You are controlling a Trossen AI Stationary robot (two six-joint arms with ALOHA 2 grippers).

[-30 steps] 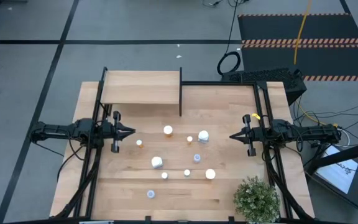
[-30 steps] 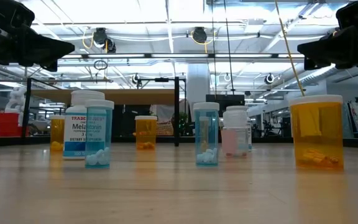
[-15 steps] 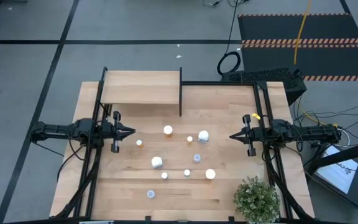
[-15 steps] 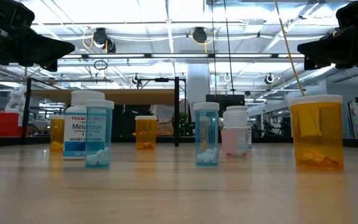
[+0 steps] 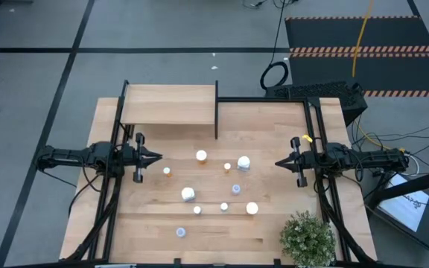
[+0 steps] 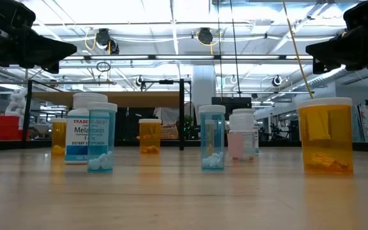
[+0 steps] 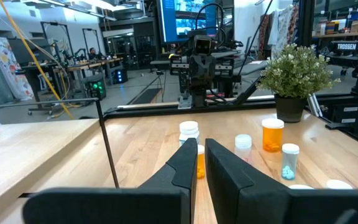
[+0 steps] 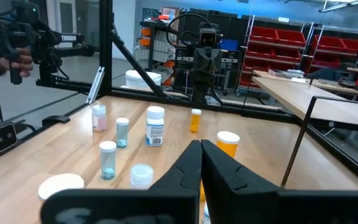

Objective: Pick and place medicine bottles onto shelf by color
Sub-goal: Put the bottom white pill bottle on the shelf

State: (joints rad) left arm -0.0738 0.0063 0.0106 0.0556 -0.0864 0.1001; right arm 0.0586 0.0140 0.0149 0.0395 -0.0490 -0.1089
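Here the medicine bottles (image 5: 201, 155) stand between both arms' pressed-together, empty fingers.

- 2 dark arms, black cables looped along them
- left gripper (image 5: 158, 157): black tapered fingers
- right gripper (image 5: 278, 163): same, yellow tag behind

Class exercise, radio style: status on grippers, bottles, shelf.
Left gripper shut, empty. Right gripper shut, empty. Bottles on table; shelf bare. Nothing blocking.

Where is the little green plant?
In the high view, the small green potted plant stands at the wooden table's near right corner, below the right claw, right of the white-capped bottles.
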